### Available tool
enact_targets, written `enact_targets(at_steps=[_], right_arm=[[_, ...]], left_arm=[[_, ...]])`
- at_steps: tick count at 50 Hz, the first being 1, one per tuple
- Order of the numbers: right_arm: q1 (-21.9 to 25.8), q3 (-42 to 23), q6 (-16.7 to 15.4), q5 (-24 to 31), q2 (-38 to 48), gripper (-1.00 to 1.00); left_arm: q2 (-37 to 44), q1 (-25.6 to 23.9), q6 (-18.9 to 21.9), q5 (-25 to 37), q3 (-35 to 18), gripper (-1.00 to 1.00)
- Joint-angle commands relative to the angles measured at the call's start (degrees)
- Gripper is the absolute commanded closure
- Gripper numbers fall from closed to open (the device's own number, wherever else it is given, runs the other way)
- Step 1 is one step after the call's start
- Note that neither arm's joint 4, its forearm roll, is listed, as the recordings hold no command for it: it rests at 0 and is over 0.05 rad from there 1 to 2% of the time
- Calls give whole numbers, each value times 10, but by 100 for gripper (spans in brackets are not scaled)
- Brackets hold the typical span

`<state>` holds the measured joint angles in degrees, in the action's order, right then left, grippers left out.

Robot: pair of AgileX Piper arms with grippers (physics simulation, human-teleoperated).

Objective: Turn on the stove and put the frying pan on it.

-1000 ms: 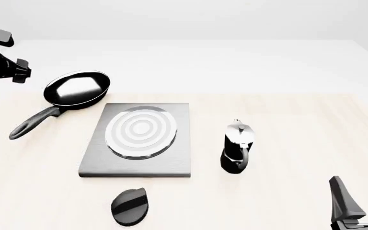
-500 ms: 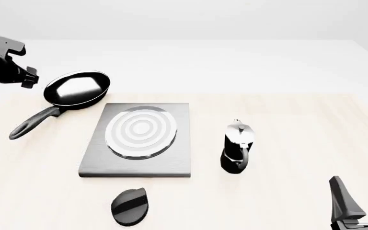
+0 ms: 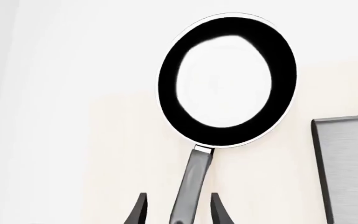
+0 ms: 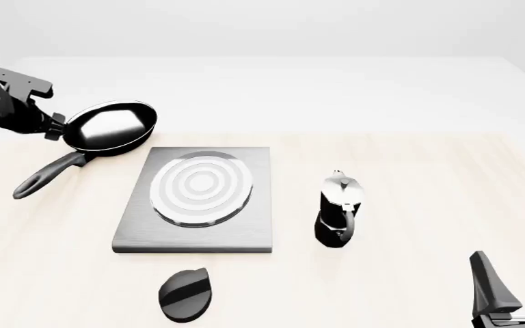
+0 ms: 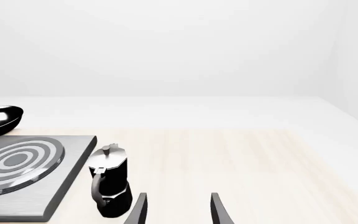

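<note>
Frying pan (image 4: 109, 127) sitting on table just beyond stove (image 4: 199, 199) far-left corner, handle trailing away from slab. Left gripper (image 3: 177, 212) hovering above handle, fingers spread, gripping nothing. Right gripper (image 4: 510, 281) idling open, well right of stove. Knob (image 4: 185, 294) lying untouched before stove. Risk: off-centre closing twisting handle, pan tipping or knocking slab.

On my worktop (image 4: 426, 171): frying pan (image 4: 109, 127) far left behind the stove (image 4: 199, 198), knob (image 4: 184, 294) before it, moka pot (image 4: 338, 208) to its right.
</note>
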<state>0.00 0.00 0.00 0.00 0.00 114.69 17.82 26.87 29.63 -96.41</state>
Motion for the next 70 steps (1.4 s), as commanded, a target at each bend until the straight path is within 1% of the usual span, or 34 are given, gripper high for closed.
enact_targets(at_steps=[1, 14, 25, 34, 40, 47, 50, 57, 70], right_arm=[[0, 0, 0, 0, 0, -100], [0, 0, 0, 0, 0, -100], [0, 0, 0, 0, 0, -100], [0, 0, 0, 0, 0, -100], [0, 0, 0, 0, 0, -100], [0, 0, 0, 0, 0, -100], [0, 0, 0, 0, 0, -100], [0, 0, 0, 0, 0, -100], [0, 0, 0, 0, 0, -100]], left_arm=[[24, 9, 9, -20, 15, -100], [57, 19, 20, -40, 20, -100], [84, 17, 14, -40, 8, -100], [109, 19, 18, -56, 12, -100], [123, 29, 24, -69, 20, -100], [128, 31, 27, -82, 37, -100], [129, 27, 23, -83, 40, -100], [141, 34, 32, -100, 56, -100], [159, 43, 37, -117, 69, -100]])
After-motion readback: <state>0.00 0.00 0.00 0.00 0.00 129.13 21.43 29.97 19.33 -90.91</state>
